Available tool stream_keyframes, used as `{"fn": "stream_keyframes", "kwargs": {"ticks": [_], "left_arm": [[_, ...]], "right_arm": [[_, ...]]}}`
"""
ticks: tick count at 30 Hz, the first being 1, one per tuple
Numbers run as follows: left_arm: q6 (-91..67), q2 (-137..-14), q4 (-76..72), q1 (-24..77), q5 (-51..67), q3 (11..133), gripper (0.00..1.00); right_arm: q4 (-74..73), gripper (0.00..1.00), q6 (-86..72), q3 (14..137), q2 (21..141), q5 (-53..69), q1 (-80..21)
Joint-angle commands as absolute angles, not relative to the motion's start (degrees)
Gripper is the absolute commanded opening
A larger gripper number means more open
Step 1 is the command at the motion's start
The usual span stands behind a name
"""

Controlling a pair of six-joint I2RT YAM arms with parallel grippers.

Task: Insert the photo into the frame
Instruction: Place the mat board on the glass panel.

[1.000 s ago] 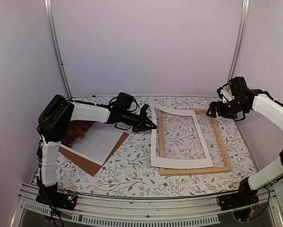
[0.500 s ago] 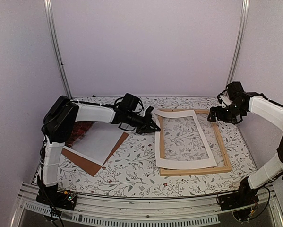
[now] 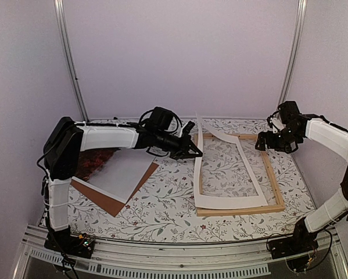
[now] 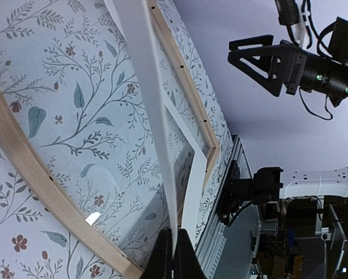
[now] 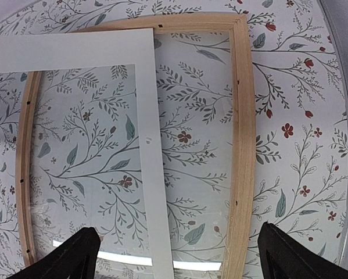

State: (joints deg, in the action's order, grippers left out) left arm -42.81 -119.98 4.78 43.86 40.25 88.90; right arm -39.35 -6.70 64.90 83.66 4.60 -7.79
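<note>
Nearest me, on the left of the floral tabletop [image 3: 162, 218], I see the photo [image 3: 120, 175] lying on the brown backing board [image 3: 107, 201], pale with its reddish end tucked beneath the left arm. It is well apart from the frame [image 3: 273, 174], which lies flat to the right. My left hand [image 3: 192, 152] is pinching the left strip of the white mat [image 3: 229, 201], tilting that side up off the frame while the mat's near strip rests on the near rail. Farthest out, my right hand [image 3: 266, 141] hangs with fingers spread wide above the frame's far right corner, holding nothing.
</note>
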Motion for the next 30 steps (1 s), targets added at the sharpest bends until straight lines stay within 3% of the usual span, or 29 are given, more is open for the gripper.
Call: {"fn": "stream_keyframes", "kwargs": {"ticks": [1,14,30], "left_arm": [[-40.32,-121.21,5.69,44.73,40.65,91.11,0.00],[-35.80,-127.09,11.33,44.73,40.30,100.88,0.00],[-46.35,-132.10,5.61,44.64,39.59,104.04,0.00]], "right_arm": [[-38.41,0.99,-7.38,64.43,83.63,3.74,-7.50],[-38.40,0.99,-7.20,64.44,84.11,3.12,-7.49],[-37.03,0.99,-8.50,63.78,85.39,1.43,-6.00]]}}
